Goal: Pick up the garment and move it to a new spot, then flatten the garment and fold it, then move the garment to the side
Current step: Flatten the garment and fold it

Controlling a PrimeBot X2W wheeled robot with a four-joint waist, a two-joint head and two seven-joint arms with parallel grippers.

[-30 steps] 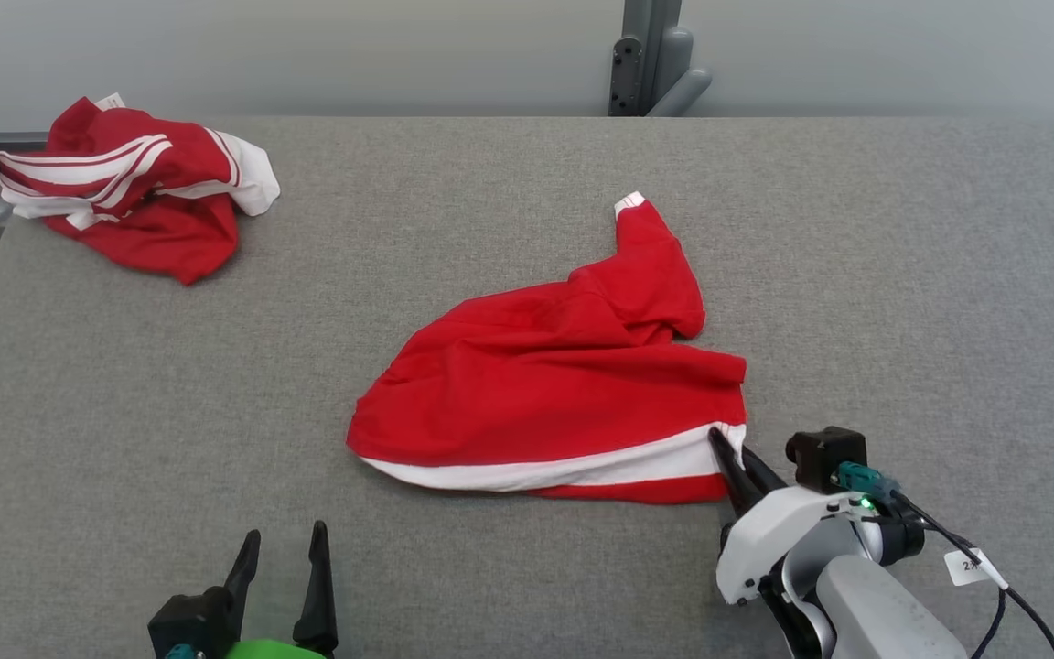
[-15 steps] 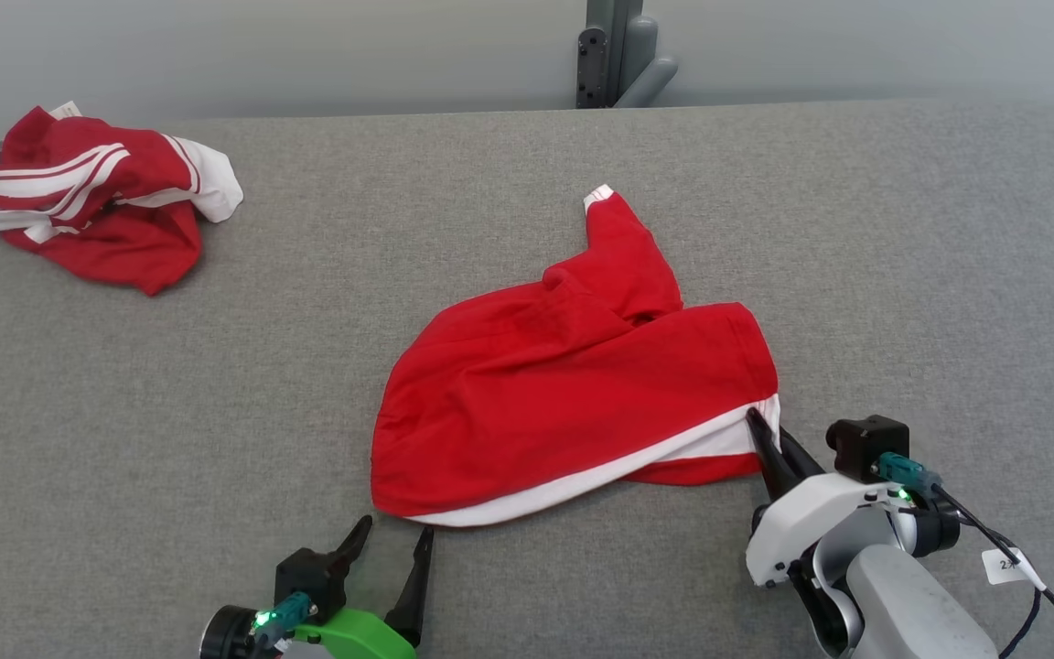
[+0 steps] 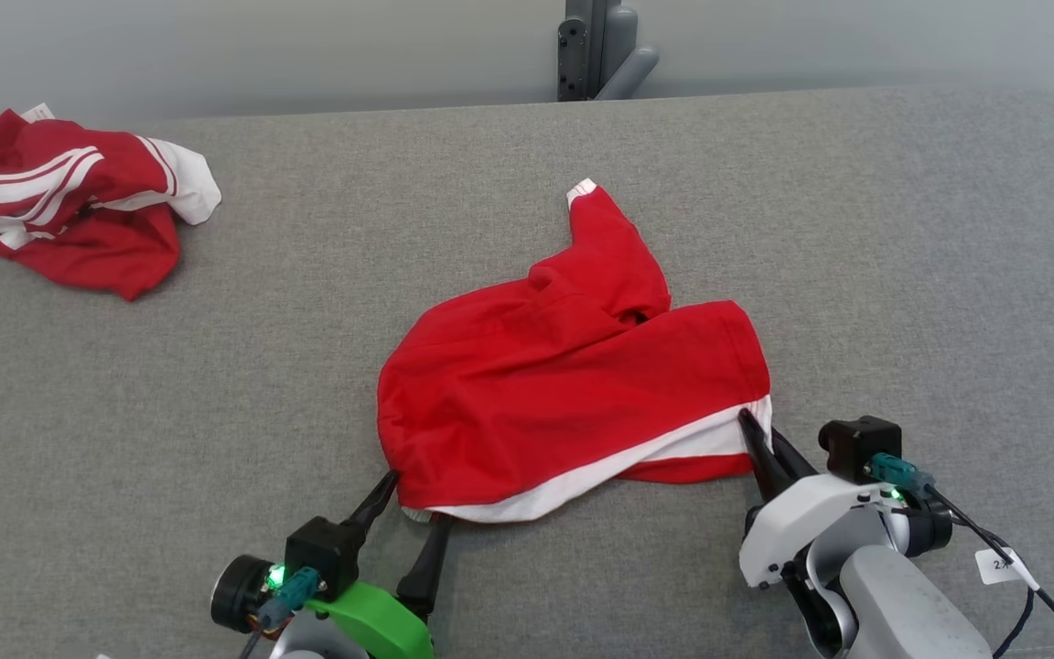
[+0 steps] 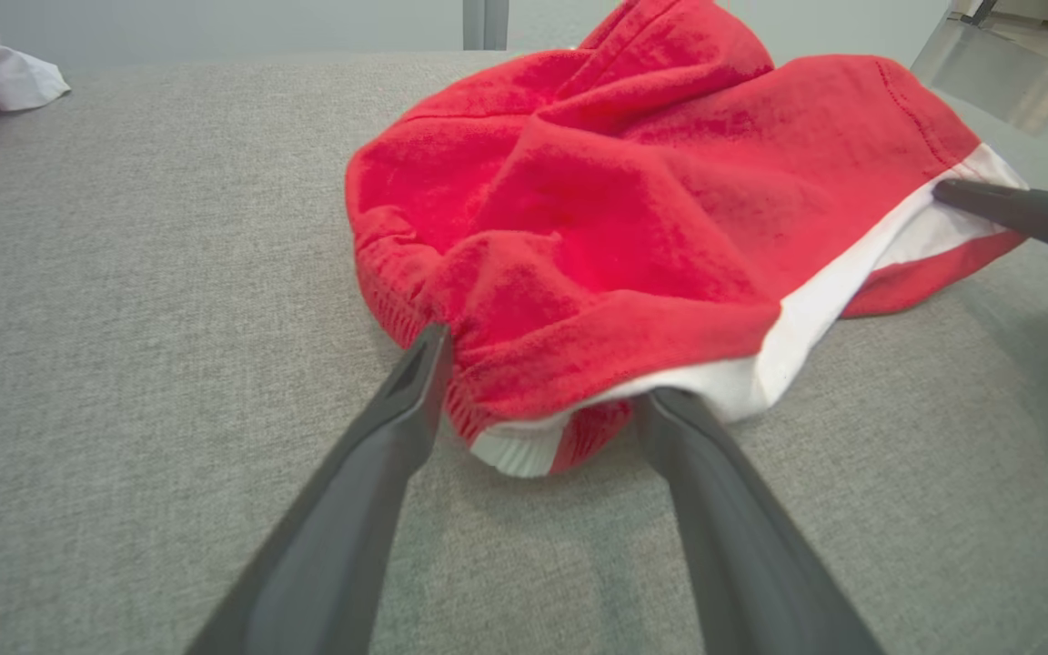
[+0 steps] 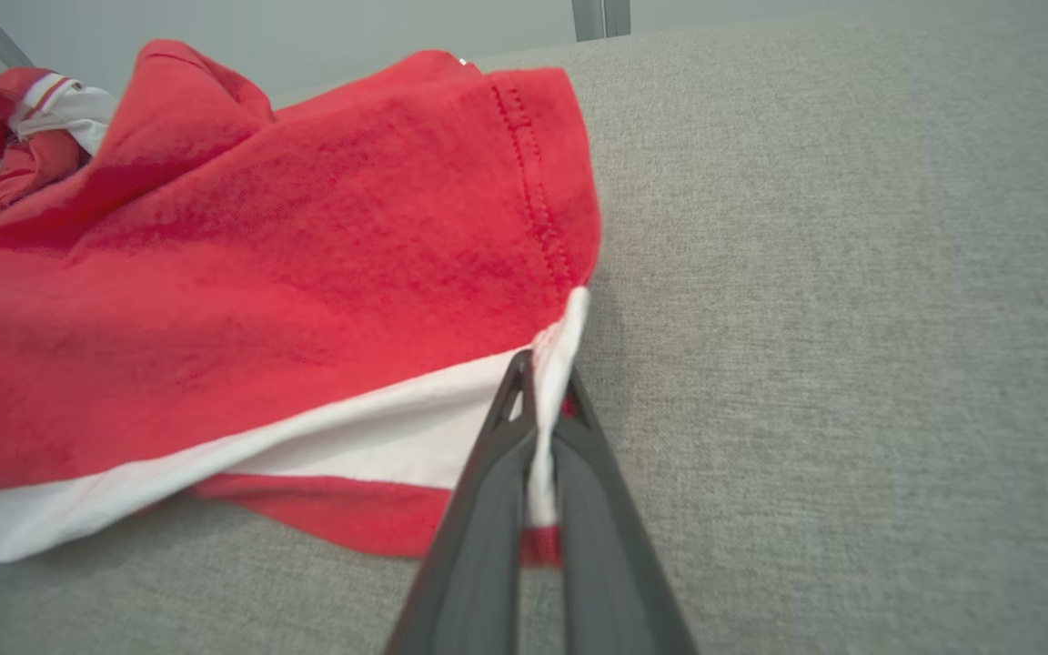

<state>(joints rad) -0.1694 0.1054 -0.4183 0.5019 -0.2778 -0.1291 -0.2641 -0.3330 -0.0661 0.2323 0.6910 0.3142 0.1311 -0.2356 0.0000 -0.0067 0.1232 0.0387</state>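
Note:
The garment [image 3: 573,384], red with a white band along its near edge, lies rumpled in the middle of the grey table [image 3: 216,366]. My right gripper [image 3: 754,430] is shut on its near right corner; in the right wrist view the white hem is pinched between the fingers of that gripper [image 5: 542,373]. My left gripper [image 3: 415,502] stands open at the near left corner. In the left wrist view its fingers [image 4: 397,428] straddle the bunched hem of the garment [image 4: 633,209], touching it on both sides.
A second red and white garment [image 3: 79,201] lies crumpled at the table's far left. A grey post [image 3: 596,50] stands behind the far edge. Bare grey table lies to the right and along the front.
The camera has shifted. My left gripper has come forward and right, and its fingers now straddle the garment's near left corner. The right gripper stays shut on its corner; the cloth has spread slightly.

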